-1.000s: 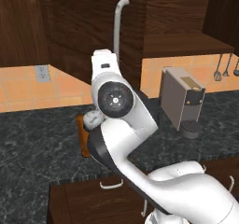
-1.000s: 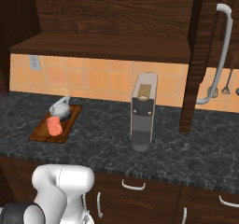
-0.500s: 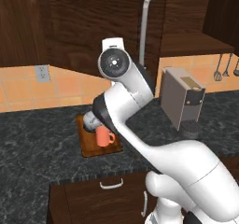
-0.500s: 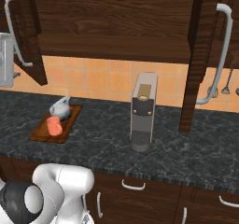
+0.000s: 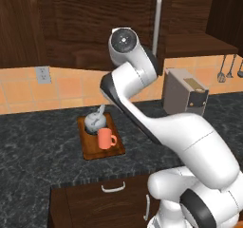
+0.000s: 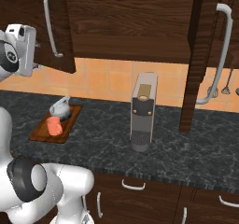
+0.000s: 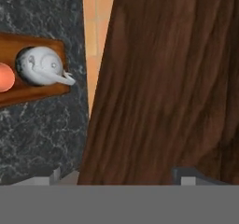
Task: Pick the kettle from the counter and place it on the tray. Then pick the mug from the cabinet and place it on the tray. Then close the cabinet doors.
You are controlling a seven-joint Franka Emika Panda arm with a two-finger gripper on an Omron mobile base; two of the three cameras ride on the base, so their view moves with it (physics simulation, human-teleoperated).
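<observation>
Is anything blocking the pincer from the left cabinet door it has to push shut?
Nothing visible. In the hand view the dark brown wood-grain door lies straight ahead. The silver-grey kettle and orange mug sit on the reddish-brown tray, below the door's swing.

My arm rose from base, bent at elbow, reached high and forward. My upper joint sat up near top of left base view, round dark cap facing camera. In right base view my hand (image 6: pixel 21 50) was at far left edge, up high, white and boxy. Hand camera looked down. My fingers were apart.
</observation>
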